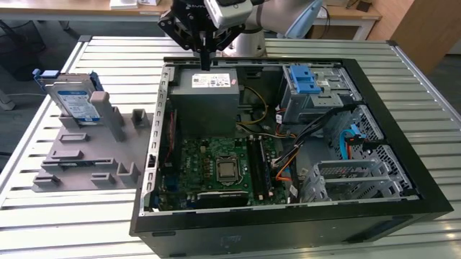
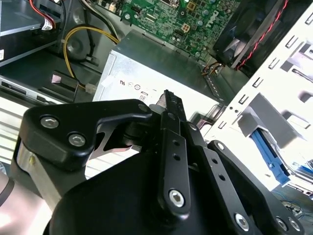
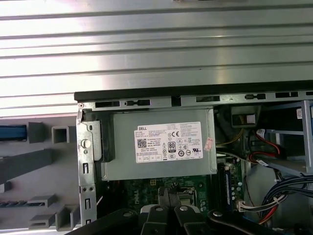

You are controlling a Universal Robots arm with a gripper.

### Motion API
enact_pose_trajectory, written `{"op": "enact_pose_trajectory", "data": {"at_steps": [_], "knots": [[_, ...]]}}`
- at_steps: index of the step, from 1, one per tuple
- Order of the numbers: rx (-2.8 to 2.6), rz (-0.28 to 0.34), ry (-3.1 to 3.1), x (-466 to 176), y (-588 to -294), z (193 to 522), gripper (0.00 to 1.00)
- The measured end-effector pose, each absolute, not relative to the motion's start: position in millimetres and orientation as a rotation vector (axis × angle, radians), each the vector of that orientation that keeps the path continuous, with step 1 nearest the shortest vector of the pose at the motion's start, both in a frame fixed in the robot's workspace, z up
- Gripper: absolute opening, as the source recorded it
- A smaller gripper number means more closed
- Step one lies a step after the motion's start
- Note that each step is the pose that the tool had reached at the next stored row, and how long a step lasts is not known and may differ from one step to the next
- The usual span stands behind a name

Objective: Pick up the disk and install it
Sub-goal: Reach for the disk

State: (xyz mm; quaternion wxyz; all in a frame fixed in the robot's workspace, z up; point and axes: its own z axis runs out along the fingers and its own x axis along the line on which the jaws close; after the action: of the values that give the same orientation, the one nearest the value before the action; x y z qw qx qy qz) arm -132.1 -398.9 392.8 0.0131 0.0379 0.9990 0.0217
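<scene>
Black gripper (image 2: pixel 167 98) linkage sits closest to the lens in both wrist views. We read the jaws as closed, with nothing held between them. The gripper hangs above the grey power supply (image 1: pixel 209 97) inside the open computer case (image 1: pixel 288 232).

We locate the disk (image 1: pixel 75 102) outside the case, toward the exterior view's left and well apart from the gripper. It stands on edge in a grey fixture (image 1: pixel 94 156), long axis near upright and leaning slightly.

The exterior view gives us its labelled face. The first wrist view presents it edge-on as a blue strip.
</scene>
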Motion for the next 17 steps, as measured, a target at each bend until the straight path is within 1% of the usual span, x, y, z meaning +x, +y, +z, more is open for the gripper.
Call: {"op": "enact_pose_trajectory", "data": {"at_steps": [17], "knots": [[0.118, 0.068, 3.112, -139.9, -398.9, 392.4, 0.11]]}}
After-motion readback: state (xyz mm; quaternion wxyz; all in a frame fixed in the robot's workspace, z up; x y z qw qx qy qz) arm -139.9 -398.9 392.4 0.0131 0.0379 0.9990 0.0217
